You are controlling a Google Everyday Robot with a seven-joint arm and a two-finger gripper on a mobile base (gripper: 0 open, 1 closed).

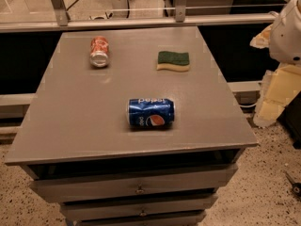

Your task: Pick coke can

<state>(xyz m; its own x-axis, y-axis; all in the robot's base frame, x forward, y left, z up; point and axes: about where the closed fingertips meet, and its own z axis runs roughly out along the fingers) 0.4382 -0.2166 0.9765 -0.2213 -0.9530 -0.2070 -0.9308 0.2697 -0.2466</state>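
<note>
Three items lie on the grey tabletop point(70, 126), which caps a cabinet of drawers point(136, 188).

Coke can point(99, 51): 11 o'clock on the top, near the far edge. It is on its side, silver end facing the camera, red-orange body with whitish markings pointing away toward 12. It lies free on the surface.

Sponge point(173, 60): 1 o'clock, lying flat, green face up, yellow layer beneath. It is roughly level with the coke can and well apart from it.

Blue Pepsi can point(151, 113): just toward 6 from the table's centre, on its side, long axis running 9 to 3, lettering upside-down from this view. It is well apart from both other items.

White rounded robot part point(288, 32): 2 o'clock of the frame, past the table's right edge.

Gripper: in frame at the right edge, wide open and holding nothing.

Its yellowish foam-padded fingers hang at 3 o'clock below the robot part, in the air. A metal rail point(141, 21) runs behind the table at 12.
</note>
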